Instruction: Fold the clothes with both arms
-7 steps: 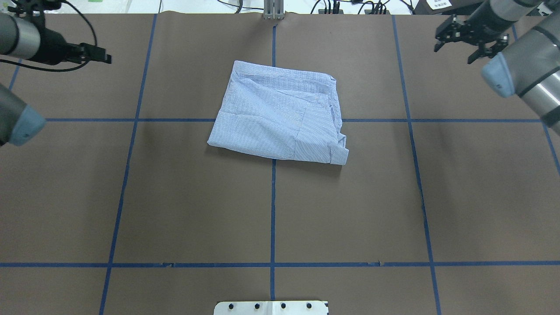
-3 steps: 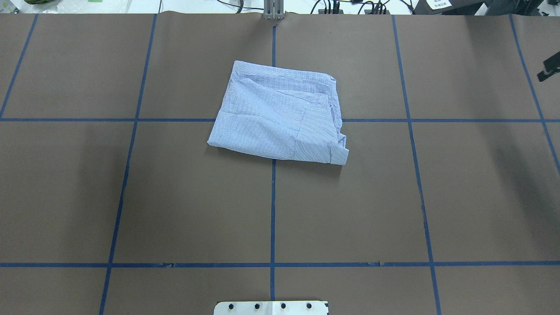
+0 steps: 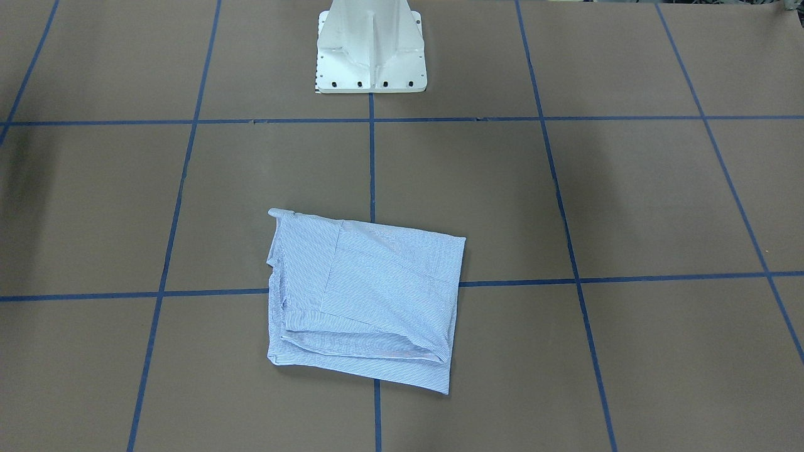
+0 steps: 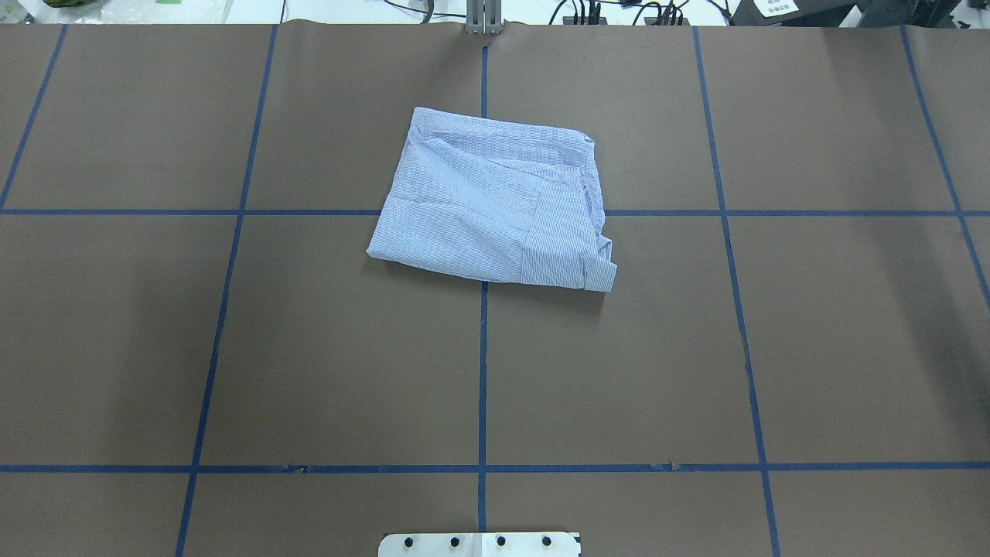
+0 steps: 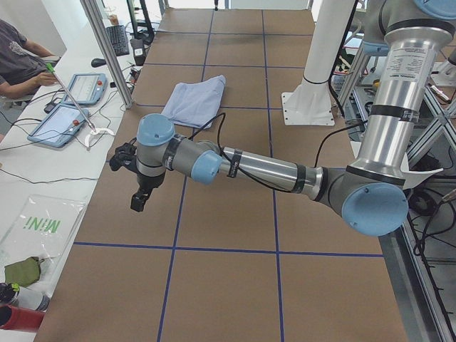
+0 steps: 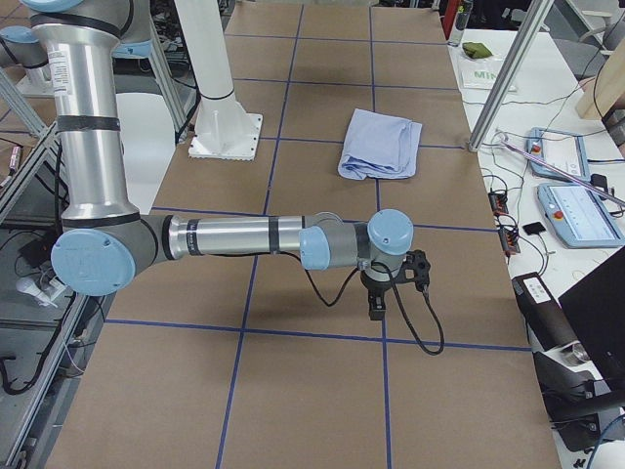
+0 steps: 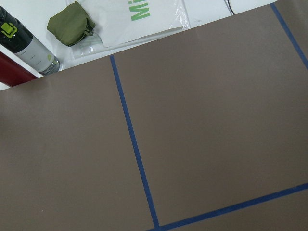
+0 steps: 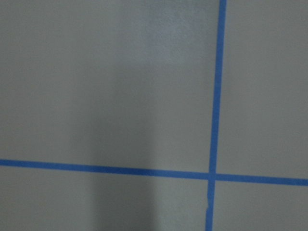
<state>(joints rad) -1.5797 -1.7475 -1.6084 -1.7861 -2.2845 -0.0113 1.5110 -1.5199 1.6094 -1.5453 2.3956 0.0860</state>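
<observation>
Both black grippers are now hanging outside the overhead view, open or closed I cannot tell: left gripper [image 5: 137, 201] near an olive fabric pouch [image 7: 70, 24], right gripper [image 6: 377, 305] over blue-taped brown paper [image 8: 96, 96]. Well apart from both, the folded blue-and-white striped shirt [image 4: 495, 205] is lying unmoved.

Printed in green on a clear plastic bag [image 5: 39, 235] lying beside the worktop [image 5: 228, 285]: "MiNi"; cut off to "Mi" at the top edge of the left wrist view; fine print on a bottle [image 7: 30, 45] and on a white label [image 4: 776, 6] too small to read.
</observation>
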